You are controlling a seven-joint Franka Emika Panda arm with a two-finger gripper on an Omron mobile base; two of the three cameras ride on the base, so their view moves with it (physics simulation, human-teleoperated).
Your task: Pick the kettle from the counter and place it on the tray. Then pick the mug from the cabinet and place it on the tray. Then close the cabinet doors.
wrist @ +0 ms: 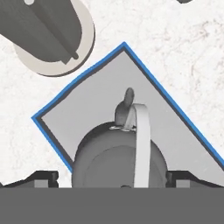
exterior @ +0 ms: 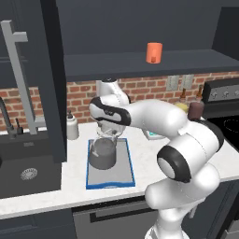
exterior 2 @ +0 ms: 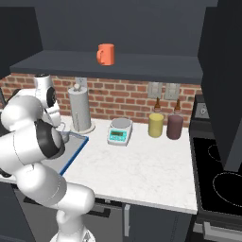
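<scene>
The kettle (exterior: 102, 155) sits on the tray (exterior: 126, 172), toward the tray's back end, so the first job looks done. The tray lies flat on the counter (exterior: 74, 175), just beside the sink (exterior: 28, 172). The gripper (exterior: 105, 136) hangs right over the kettle. In the hand view its two dark tips stand far apart, one on each side of the kettle, and the jaws are wide and hold nothing. The kettle's thin handle arches up between them. Two jobs are left. The mug (exterior: 154, 52) stands on the shelf in the cabinet (exterior: 140, 63), up above the tray and off toward the stove side. It must come down to the tray, and there is bare tray in front of the kettle for it. Then the cabinet doors must be shut. One door (exterior: 51, 79) swings out over the sink, with its long bar handle beside it. The other door (exterior 2: 222, 80) hangs open above the stove. Some things are hard to see. In the right base view the arm covers most of the tray and hides the kettle. In the hand view the bottom edge cuts off the near side of the kettle. I cannot tell if the tips touch the kettle's sides or just stand near them.
</scene>
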